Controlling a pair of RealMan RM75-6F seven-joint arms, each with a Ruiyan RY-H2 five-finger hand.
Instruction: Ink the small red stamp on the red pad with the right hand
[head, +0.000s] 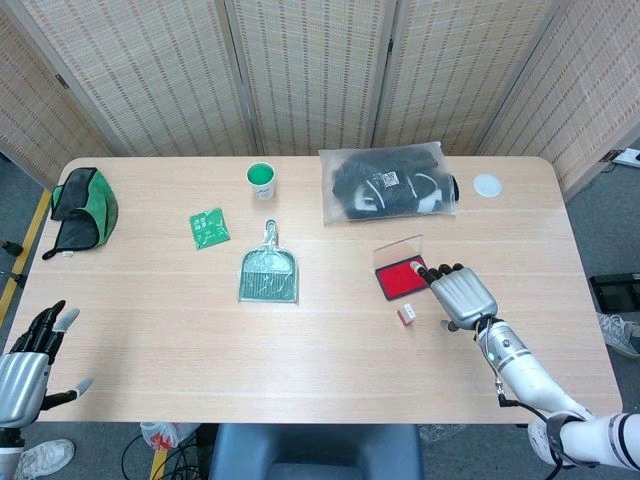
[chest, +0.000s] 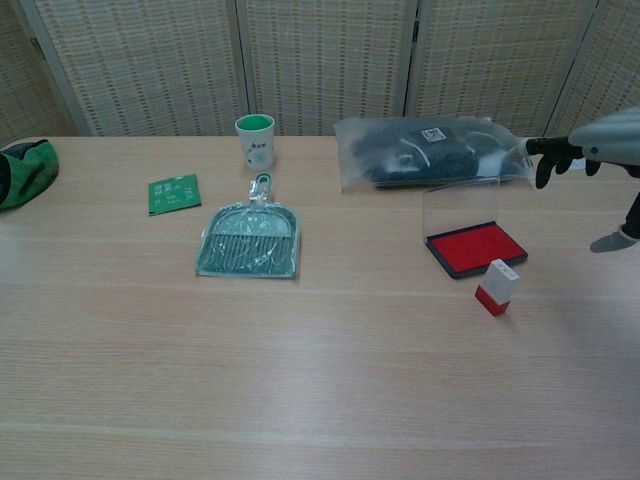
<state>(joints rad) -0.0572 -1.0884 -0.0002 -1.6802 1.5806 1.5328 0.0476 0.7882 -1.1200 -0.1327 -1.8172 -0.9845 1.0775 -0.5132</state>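
small red stamp (chest: 497, 286) lies free on the worktop (head: 330, 340), below the right hand (head: 462, 294) | hand released, fingers spread, nothing held | red pad (chest: 475, 247) just beyond stamp | step judged: regrasp needed, then pressing onto pad

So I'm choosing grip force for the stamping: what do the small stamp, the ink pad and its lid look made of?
Small red stamp: looks like hard plastic, a matte white block with a red end.
Red ink pad: flat, matte red surface, probably felt or foam, in a dark tray that is likely plastic.
Lid: clear, stiff plastic standing upright; the bag behind shows through it.
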